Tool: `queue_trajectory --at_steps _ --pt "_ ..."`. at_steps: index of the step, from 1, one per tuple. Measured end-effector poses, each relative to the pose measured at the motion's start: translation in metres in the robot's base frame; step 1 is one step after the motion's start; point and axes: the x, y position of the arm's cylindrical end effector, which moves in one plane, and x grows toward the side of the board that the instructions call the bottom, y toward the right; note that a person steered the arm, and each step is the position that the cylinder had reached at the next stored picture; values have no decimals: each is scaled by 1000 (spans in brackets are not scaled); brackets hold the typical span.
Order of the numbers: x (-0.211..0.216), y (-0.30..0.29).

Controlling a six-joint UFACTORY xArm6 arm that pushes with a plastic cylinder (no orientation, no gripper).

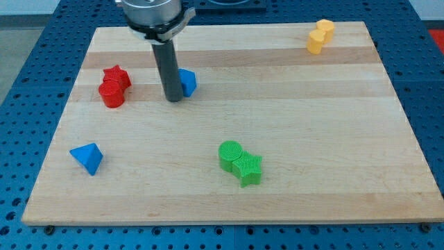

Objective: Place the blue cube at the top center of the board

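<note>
Blue cube (188, 82) half-hidden behind rod, upper left of board (291, 132) | my tip (173, 99) bare, touched cube's left | red blocks (114, 86) further left | yellow blocks (320, 36) far right of cube

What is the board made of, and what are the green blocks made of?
The board looks like pale wood: lengthwise grain and strips in differing tones, matte finish. The green blocks look like plastic, perhaps 3D-printed, judging by fine ridged lines across their tops; I can't be certain.
</note>
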Motion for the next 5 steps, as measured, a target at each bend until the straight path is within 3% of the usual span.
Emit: queue_trajectory --at_steps 5 --pt "-107 24"
